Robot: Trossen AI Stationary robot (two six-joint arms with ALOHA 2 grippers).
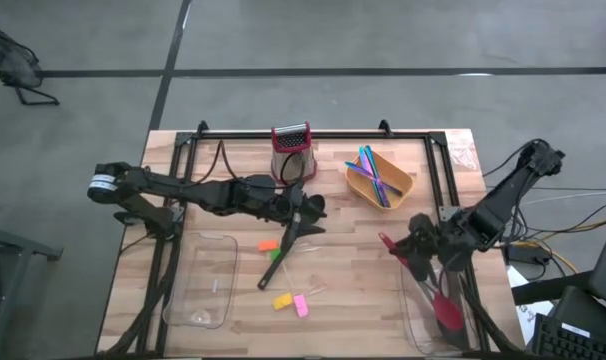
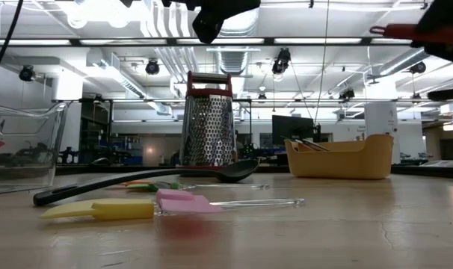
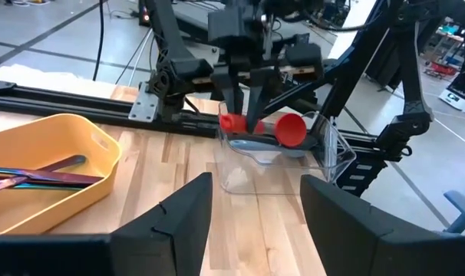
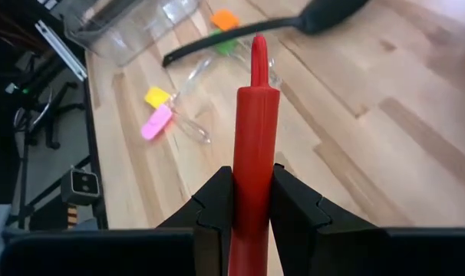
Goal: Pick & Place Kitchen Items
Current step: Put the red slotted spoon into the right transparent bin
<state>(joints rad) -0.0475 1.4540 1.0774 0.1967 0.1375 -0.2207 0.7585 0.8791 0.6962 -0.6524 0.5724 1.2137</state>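
Yellow piece (image 2: 98, 210) and pink piece (image 2: 188, 201) lie nearest on the desk (image 1: 353, 290), just beside each other, with a long black spoon (image 1: 286, 241) behind them, its bowl toward the red grater (image 1: 292, 148); orange (image 1: 269, 244) and green (image 1: 275, 255) pieces sit by its handle. Above that spoon's bowl end hangs the left hand (image 1: 301, 214), fingers spread and holding nothing. Right hand (image 1: 415, 250) is clamped on the handle of a red-headed spoon (image 1: 438, 300) over a clear bin (image 1: 411, 318) at the desk's right edge, while blue, purple and green sticks (image 1: 373, 173) rest in the orange bowl (image 1: 406, 187).
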